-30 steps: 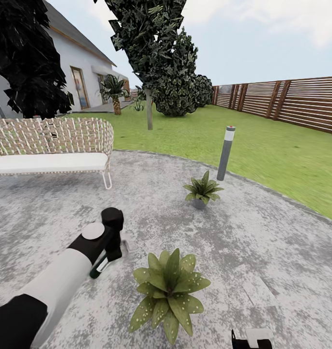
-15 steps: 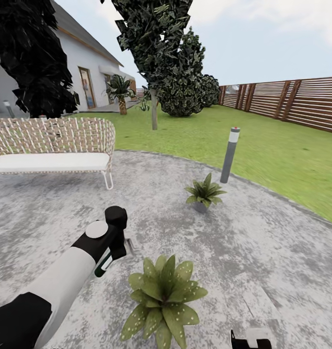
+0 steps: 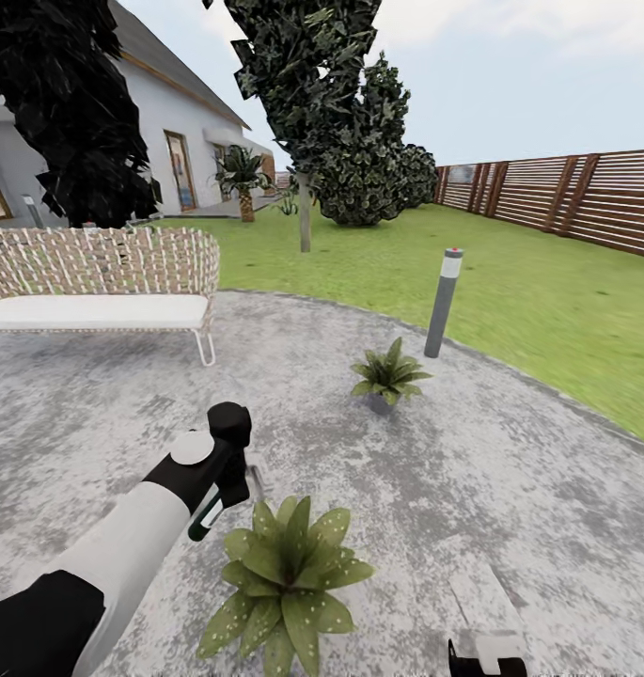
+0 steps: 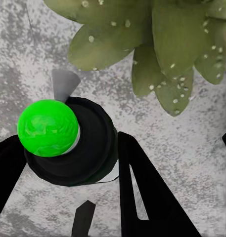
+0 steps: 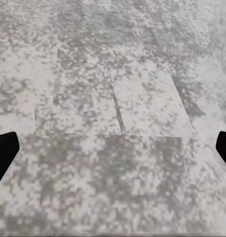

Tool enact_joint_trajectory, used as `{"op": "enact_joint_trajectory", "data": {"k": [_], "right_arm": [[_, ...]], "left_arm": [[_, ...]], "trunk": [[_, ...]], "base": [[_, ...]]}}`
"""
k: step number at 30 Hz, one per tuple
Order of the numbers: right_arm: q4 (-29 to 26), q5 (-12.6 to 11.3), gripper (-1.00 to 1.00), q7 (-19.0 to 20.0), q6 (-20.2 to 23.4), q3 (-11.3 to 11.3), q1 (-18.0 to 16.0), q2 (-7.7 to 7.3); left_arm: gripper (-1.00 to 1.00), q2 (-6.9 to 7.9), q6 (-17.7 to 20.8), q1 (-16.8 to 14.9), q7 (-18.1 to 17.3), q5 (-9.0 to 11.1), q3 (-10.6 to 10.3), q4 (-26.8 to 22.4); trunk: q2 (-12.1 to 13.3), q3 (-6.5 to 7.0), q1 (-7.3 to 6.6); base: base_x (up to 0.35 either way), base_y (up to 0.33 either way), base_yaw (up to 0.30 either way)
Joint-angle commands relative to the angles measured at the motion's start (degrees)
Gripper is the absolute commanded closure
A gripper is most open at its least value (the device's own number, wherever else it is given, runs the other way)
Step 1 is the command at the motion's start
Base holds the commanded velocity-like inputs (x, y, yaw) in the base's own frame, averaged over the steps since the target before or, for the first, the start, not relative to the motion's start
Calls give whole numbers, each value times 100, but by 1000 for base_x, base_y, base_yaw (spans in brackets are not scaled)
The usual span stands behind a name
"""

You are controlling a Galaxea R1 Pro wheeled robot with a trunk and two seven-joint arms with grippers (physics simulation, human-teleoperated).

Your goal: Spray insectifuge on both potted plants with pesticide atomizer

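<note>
Fingers of our left gripper (image 4: 68,163) squeeze the pesticide atomizer (image 4: 70,140), right beside the near potted plant (image 3: 282,574). The far potted plant (image 3: 387,376) sits ahead with bare patio (image 3: 510,470) between. Our right gripper (image 5: 113,148) is spread wide over bare stone.

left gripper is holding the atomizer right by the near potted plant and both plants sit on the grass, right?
Not quite: both plants sit on the stone patio, not the grass, as the head view shows. The near potted plant and the far potted plant rest on grey paving. The left gripper does hold the atomizer beside the near plant.
</note>
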Motion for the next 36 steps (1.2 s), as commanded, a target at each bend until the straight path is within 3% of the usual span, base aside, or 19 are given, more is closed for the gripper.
{"op": "enact_joint_trajectory", "data": {"k": [1, 9, 23, 29, 36], "right_arm": [[6, 60, -100, -15, -14, -45, -3, 1], [6, 60, -100, -16, -14, -45, -3, 1], [6, 60, -100, -16, -14, -45, -3, 1], [6, 60, -100, 0, -14, -45, -3, -13], [6, 60, -100, -6, -14, -45, -3, 0]], "left_arm": [[100, 4, 69, -3, -55, -55, -3, 0], [100, 80, 63, 27, -55, -39, -12, 44], [100, 27, 61, 23, -55, -35, -2, 73], [100, 28, 54, 19, -55, -35, -7, 73], [100, 48, 56, 22, -55, -35, -23, 76]], "trunk": [[-2, -5, -3], [-2, -5, -3], [-2, -5, -3], [-2, -5, -3], [-2, -5, -3]], "base": [[-165, -245, 62], [-72, -84, 241], [1, -2, 107], [92, -207, 36], [-201, -219, 0]]}}
